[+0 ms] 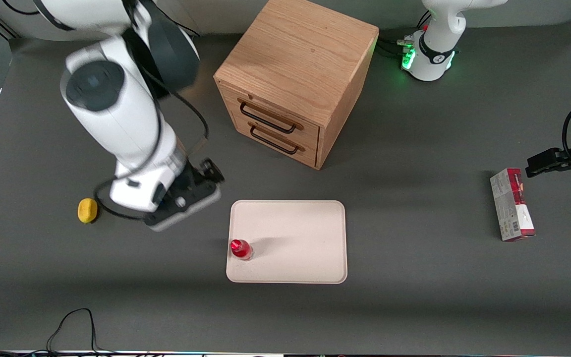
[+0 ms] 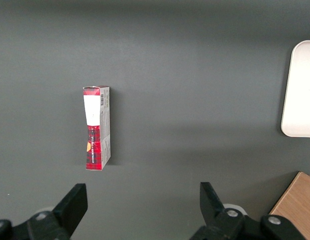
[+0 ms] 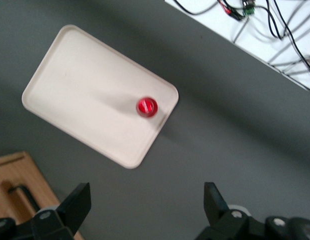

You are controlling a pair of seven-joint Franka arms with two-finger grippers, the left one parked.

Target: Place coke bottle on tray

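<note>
We see the coke bottle (image 1: 241, 249) standing upright on the tray (image 1: 295, 233), just inside its rim at the edge toward the working arm. Our gripper (image 3: 144, 202) hangs above the table beside the tray, fingers spread wide and empty. The bottle looks light, rigid and slick; we would grasp its body below the cap.
</note>
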